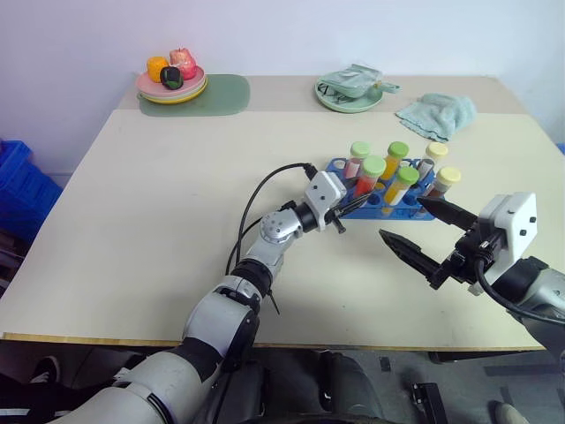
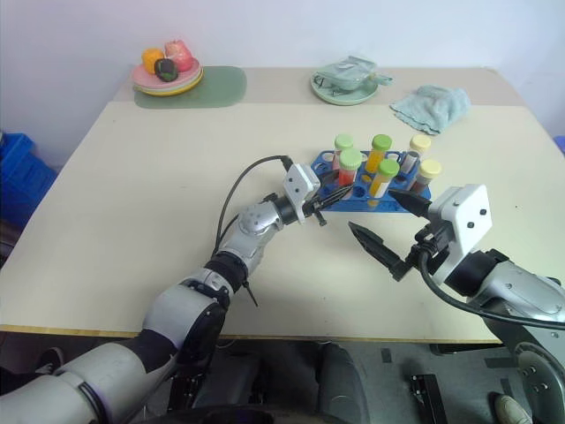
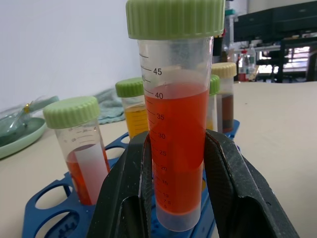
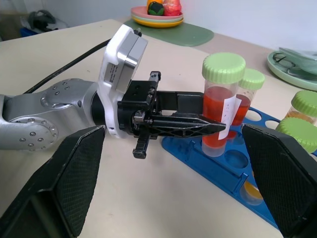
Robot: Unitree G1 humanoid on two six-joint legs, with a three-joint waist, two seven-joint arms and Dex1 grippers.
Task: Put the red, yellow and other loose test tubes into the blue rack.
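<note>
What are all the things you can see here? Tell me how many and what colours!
table: one, beige, under everything
blue rack: one, mid-table
capped tubes: five, green or pale yellow caps, standing in the rack
red tube: one, green cap, at the rack, gripped
plates with toy fruit: one stack, pink and yellow, far left
mat: one, green, under that stack
green plate: one, far side
towel: one, teal, far right
crate: one, blue, beside the table
left pincer: black, shut on the red tube
right pincer: black, open, holding nothing
</note>
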